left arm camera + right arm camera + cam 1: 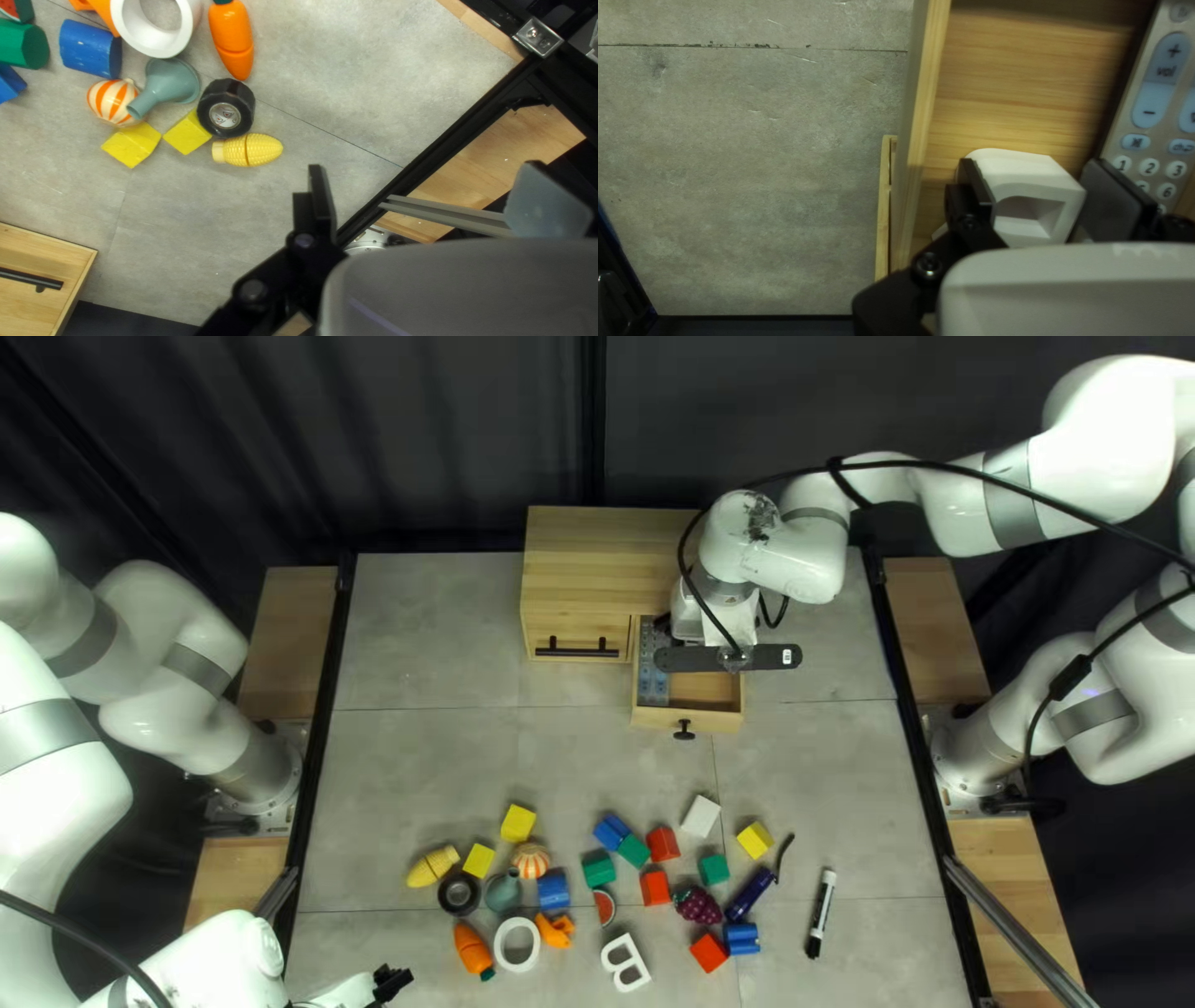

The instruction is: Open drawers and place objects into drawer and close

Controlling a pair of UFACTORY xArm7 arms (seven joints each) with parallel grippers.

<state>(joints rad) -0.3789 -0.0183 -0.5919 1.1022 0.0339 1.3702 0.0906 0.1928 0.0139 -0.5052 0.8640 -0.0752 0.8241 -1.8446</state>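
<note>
Over at the far side of the table sits a wooden cabinet [598, 573], and its right drawer [687, 719] is pulled open toward the near side. A gray remote [1167, 112] lies along the left side of that drawer. The right gripper [728, 658] is down over the drawer, with a white thing [1027, 163] at its tip. I cannot tell if it is holding the white thing or just has it close by. A black knob [684, 729] sticks out from the drawer's front. The cabinet's left part is shut, with a long black handle [579, 648] on it.

The left gripper [393, 982] is low at the near left, with its fingers wide apart. Toy corn [249, 150] is ahead of it, touching the black tape roll [212, 98].

Lots of toys lie on the near part of the table. Next to the tape is a gray-blue funnel [503, 891], and a striped orange ball [532, 860] is just beside that. A toy carrot [473, 950] lies to the left of a white ring [501, 942]. To the right of the ring is a white letter B [625, 965]. Toy grapes [698, 906] and a purple eggplant [749, 896] are among colored blocks [661, 844]. Farther right is a black and white marker [822, 914].
</note>
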